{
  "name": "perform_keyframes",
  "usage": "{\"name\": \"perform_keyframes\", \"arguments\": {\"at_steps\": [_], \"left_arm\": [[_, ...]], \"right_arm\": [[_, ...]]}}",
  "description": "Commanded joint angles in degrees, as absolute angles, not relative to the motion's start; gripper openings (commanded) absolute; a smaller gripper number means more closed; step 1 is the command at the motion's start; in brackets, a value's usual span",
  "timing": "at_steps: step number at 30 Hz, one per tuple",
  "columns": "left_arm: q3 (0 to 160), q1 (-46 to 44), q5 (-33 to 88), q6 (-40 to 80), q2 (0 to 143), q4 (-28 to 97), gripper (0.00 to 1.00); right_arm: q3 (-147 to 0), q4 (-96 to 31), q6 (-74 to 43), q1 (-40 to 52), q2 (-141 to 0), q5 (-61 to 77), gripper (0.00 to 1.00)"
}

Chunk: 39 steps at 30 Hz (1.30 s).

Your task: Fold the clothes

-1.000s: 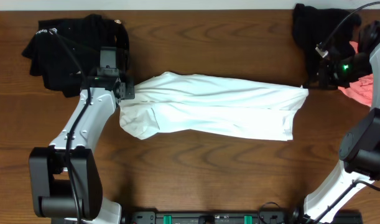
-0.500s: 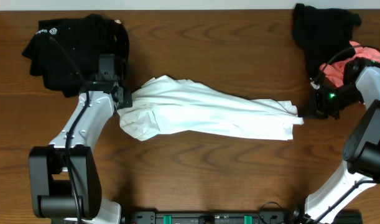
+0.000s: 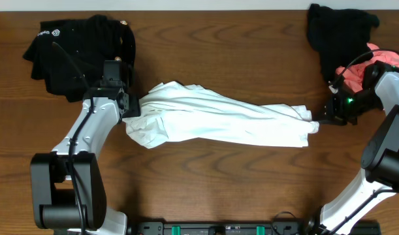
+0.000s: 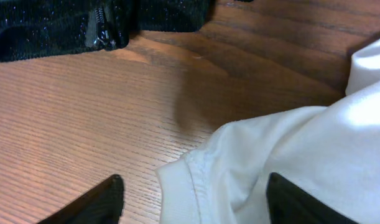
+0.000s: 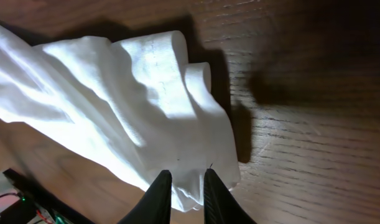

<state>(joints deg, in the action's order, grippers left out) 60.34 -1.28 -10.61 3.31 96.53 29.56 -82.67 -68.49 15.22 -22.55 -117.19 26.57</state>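
Right end effector (image 5: 183, 183): fingers almost together, over a hem corner of the white T-shirt (image 5: 115, 106), not gripping it.
Left end effector (image 4: 196, 199): fingers wide apart, straddling the shirt's opposite edge without gripping it.
White T-shirt: lies between both end effectors, twisted and rumpled on the counter (image 3: 219, 189).
Beyond the left end effector: black zippered garment (image 4: 53, 25).
Behind the right end effector: pink piece (image 3: 372, 62).
Risk: with neither end held, a push likely drags and bunches the cloth, and the thin pinch may slip.

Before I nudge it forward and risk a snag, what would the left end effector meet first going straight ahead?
Probably the white T-shirt, its hem lying between the open fingers of the left end effector; beyond, bare table, then the black garment. Depth unclear.
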Motion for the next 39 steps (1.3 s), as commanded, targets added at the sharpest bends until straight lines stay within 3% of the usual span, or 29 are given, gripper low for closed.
{"name": "perform_keyframes", "arguments": {"at_steps": [1, 7, 13, 23, 33, 39], "left_arm": [[61.0, -1.0, -11.2, 3.7, 95.5, 29.5, 0.76], [62.6, -1.0, -10.9, 3.7, 94.3, 26.7, 0.76], [62.6, -1.0, 0.9, -2.4, 94.4, 22.6, 0.80], [63.2, -0.9, 7.8, -4.3, 95.1, 17.0, 0.89], [85.3, -2.7, 11.4, -13.5, 111.3, 33.2, 0.92], [93.1, -5.2, 15.1, -16.3, 117.8, 36.6, 0.93]], "right_arm": [[-82.4, -68.6, 15.0, -22.6, -116.5, 29.0, 0.17], [-82.5, -67.6, 15.0, -22.4, -116.5, 29.2, 0.17], [-82.5, -65.9, 16.4, -21.5, -116.5, 31.5, 0.17], [-82.5, -64.4, 16.8, -19.4, -116.5, 31.5, 0.16], [-82.5, -63.9, 16.7, -17.6, -116.5, 31.5, 0.16], [-82.5, -64.1, 16.2, -16.9, -116.5, 31.5, 0.15]]}}
